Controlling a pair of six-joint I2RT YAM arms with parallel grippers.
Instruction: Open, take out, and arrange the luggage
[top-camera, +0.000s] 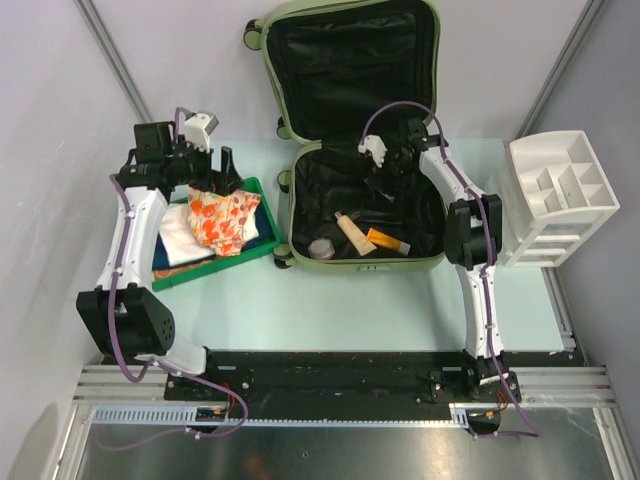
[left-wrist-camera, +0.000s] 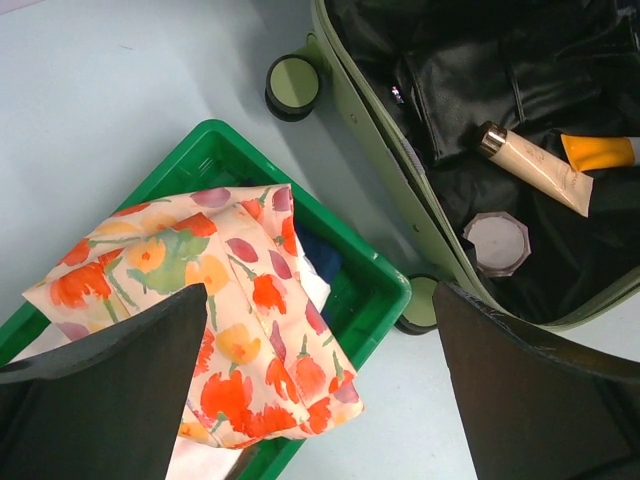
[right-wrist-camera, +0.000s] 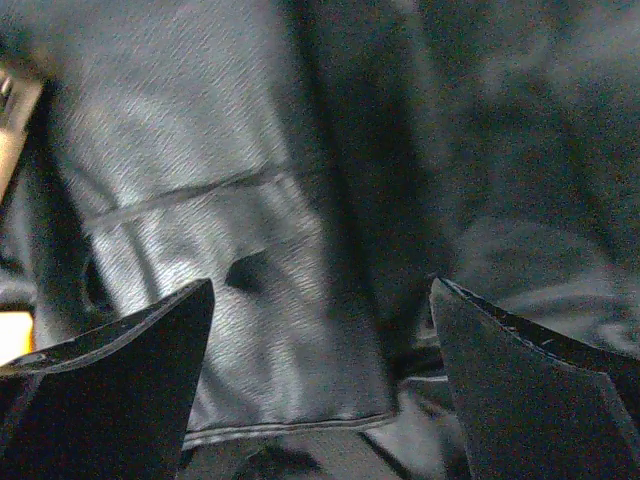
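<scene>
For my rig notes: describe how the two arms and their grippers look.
The left arm and right arm match: white links, black joint housings, a purple cable looping along each. The left gripper and right gripper each have two matte black wedge-shaped fingers, with a white camera block at the wrist.

tray (left-wrist-camera: 375, 290) left of luggage (top-camera: 360, 262), organizer (top-camera: 560, 200) right
</scene>
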